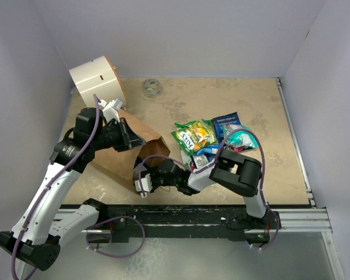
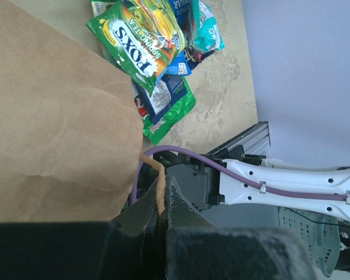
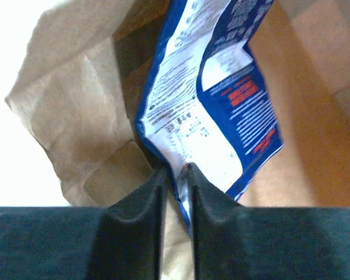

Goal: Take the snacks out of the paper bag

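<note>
1. Left arm: raised from its base at the near edge, bent at the elbow, forearm leaning in over the worktop, wrist turned toward the paper bag.
2. Left end effector: fingers pressed together, pinching a thin strip of brown paper at the edge of the bag's mouth.
3. Ahead of the left end effector, in its wrist view: a wide brown wall of the bag on one side. Beyond that, a heap of snacks on the worktop, with a green-and-yellow packet on top.
4. Right arm: folded sharply at the elbow, forearm low over the worktop and stretched across toward the left arm, wrist pointing into the open mouth of the bag.
5. Right end effector: fingers almost closed, pinching the lower corner of a blue packet with white lettering.
6. Around the right end effector: brown paper walls on both sides. Held packet inside the bag, standing on its edge just beyond the fingertips.
7. Behind the right end effector, beside its elbow: the heap outside the bag, with the green-and-yellow packet, a second blue packet and a teal packet, touching and overlapping.
8. Beyond the left end effector, at the back of the worktop: a white cylinder with orange rim close to the bag, and a small grey ring apart from both.
</note>
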Motion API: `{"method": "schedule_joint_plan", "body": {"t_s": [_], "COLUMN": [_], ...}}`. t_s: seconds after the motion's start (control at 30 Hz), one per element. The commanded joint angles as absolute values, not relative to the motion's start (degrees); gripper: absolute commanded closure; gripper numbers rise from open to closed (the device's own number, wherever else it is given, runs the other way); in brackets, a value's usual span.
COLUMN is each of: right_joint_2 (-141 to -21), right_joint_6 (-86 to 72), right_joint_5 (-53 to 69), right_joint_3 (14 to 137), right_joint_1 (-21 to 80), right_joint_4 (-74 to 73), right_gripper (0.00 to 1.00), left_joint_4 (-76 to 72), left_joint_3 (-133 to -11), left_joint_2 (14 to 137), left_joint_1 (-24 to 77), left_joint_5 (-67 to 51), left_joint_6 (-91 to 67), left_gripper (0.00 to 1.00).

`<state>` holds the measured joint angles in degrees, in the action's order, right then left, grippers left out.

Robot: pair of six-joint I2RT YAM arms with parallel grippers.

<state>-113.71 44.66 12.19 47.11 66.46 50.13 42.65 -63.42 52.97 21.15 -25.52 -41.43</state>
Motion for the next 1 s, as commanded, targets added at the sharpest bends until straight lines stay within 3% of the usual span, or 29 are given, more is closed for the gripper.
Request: {"method": "schedule_joint_plan", "body": {"t_s": [0.0, 0.07, 0.3, 0.47, 0.7, 0.97], "right_joint_2": [-114.4, -112.57, -99.44, -89.26, -71.6, -53.18], "right_joint_6": [39.63, 38.77, 32.75, 19.3, 7.21, -4.23], "right_joint_5": [8.53, 9.27, 12.88, 12.74, 10.63, -1.04], "right_joint_3": [46.36, 45.2, 39.73, 37.89, 38.61, 44.28], "right_joint_1": [66.51, 66.5, 66.45, 66.5, 66.47, 66.48], "right_joint_4": [55.67, 55.88, 50.56, 42.05, 23.84, -0.15], "right_gripper": [0.92, 1.0, 1.0, 1.0, 1.0, 1.0], "left_joint_4": [42.85, 43.49, 43.91, 42.6, 42.38, 44.82], "left_joint_3": [-64.68, -65.05, -67.25, -70.3, -74.93, -77.25], "left_joint_2": [50.9, 50.49, 49.88, 51.3, 54.69, 57.84], "left_joint_1": [21.13, 21.1, 21.09, 21.1, 21.1, 21.16], "left_joint_5": [-24.31, -22.8, -17.15, -15.11, -10.99, -4.26], "left_joint_6": [-42.2, -42.16, -40.98, -40.36, -40.52, -43.11], "left_gripper": [1.0, 1.0, 1.0, 1.0, 1.0, 1.0]}}
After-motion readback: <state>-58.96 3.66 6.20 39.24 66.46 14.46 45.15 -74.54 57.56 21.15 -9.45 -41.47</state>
